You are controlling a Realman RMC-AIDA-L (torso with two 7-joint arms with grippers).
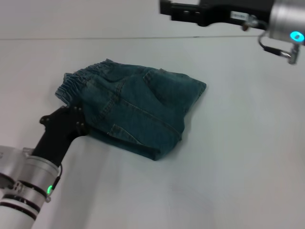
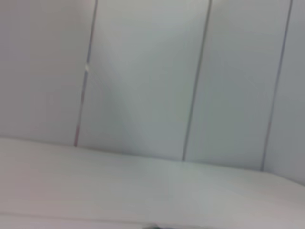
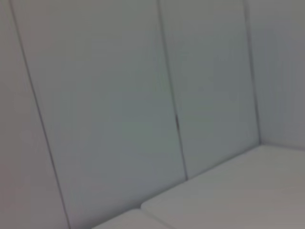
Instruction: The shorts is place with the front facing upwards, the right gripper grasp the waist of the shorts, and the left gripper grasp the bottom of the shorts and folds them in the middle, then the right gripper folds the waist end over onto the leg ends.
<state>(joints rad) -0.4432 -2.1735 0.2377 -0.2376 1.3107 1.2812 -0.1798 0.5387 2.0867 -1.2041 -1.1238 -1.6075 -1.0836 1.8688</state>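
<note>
Denim is what the left end effector point(image 1: 78, 119) only overlaps in the head view: its dark fingers are raised in the air in front of the near-left edge of the shorts point(image 1: 138, 107), clear of the cloth just below the gathered waistband. Whether those fingers are closed or open cannot be told from the head view, and the left wrist view shows only wall panels and bare bench.

The right end effector point(image 1: 167, 8) is raised high at the far edge of the scene, well apart from the garment, with nothing visibly in it; how far open it is I cannot tell.

The shorts lie near the middle of the white bench point(image 1: 238, 167), looking already doubled over into a compact, thick bundle, with the elastic waistband point(image 1: 78, 82) bunched at the left and a folded edge at the right.

By my judgement the denim will be soft and limp yet fairly heavy for cloth, with stiff seams and a puckered, springy waist. Layers may slide over each other, so a pinch should take in the whole thickness. The best hold seems to be the waistband edge or a stitched hem, where the material is thickest and least likely to slip free. Nothing here is fragile.
</note>
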